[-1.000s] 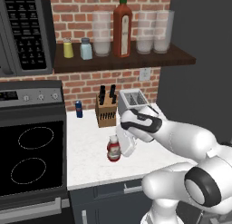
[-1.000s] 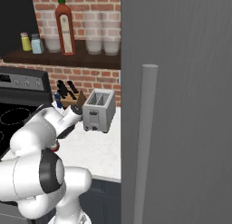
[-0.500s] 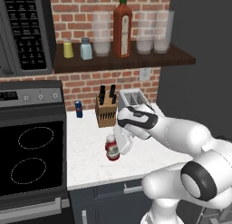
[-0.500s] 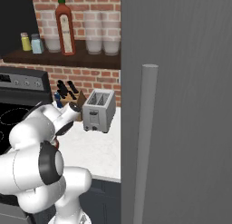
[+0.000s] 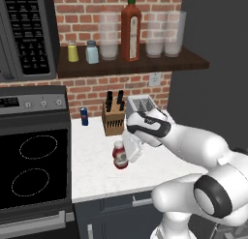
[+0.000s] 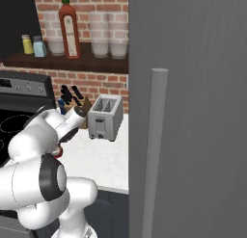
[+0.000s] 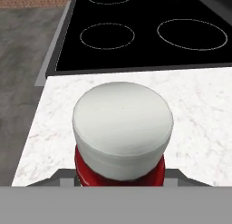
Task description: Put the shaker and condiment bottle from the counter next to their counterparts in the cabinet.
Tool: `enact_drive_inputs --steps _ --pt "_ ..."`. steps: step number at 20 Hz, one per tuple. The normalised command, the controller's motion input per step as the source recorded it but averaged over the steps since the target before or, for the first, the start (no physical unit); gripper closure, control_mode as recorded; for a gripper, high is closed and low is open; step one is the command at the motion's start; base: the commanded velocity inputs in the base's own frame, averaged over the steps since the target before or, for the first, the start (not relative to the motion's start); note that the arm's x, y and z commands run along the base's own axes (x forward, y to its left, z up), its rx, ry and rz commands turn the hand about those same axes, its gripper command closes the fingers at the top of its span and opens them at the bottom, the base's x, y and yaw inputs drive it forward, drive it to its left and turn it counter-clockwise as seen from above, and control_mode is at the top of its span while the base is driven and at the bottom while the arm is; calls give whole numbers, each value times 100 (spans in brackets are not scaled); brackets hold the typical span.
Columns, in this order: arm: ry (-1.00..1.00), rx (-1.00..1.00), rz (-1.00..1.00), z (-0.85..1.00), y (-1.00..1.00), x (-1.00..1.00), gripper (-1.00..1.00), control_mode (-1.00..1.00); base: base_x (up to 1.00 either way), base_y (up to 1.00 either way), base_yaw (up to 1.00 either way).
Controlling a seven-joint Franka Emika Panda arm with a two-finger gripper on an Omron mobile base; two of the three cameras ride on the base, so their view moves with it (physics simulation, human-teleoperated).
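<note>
My gripper [image 5: 127, 153] is down at the condiment bottle [image 5: 119, 155] and I am clamped around it, jaws on either side of its red body. From the hand view, the bottle's white cap [image 7: 123, 124] sits right under me with a red rim showing below it. The bottle stands upright on the white marble worktop [image 5: 97, 170], close to the front part of it, with the black stovetop [image 7: 145, 32] just beyond the worktop's edge. Behind the bottle there is the wooden knife block [image 5: 114, 118], with the silver toaster [image 6: 106, 117] beside it, and a small blue shaker [image 5: 84, 116] near the brick wall. Up on the cabinet [image 5: 135, 65] shelf, a light-blue shaker [image 5: 92, 52] stands just beside the yellow shaker [image 5: 72, 52]. Further along, the tall red-brown bottle [image 5: 131, 30] rises between clear glasses [image 5: 108, 36].
</note>
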Motion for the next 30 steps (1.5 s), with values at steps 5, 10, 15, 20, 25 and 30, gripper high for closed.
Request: enact_drive_inputs --steps 5,10,15,20,25,30 --pt "0 0 -12 47 0 -2 100 -100 0 0 0" --pt "0 0 -15 49 0 0 100 -100 0 0 0" --pt "0 0 -20 50 0 0 100 -100 0 0 0" --pt "0 0 -22 50 0 0 100 -100 0 0 0" --pt "0 0 -24 50 0 -3 100 -100 0 0 0" --pt "0 0 -30 43 0 -7 100 -100 0 0 0"
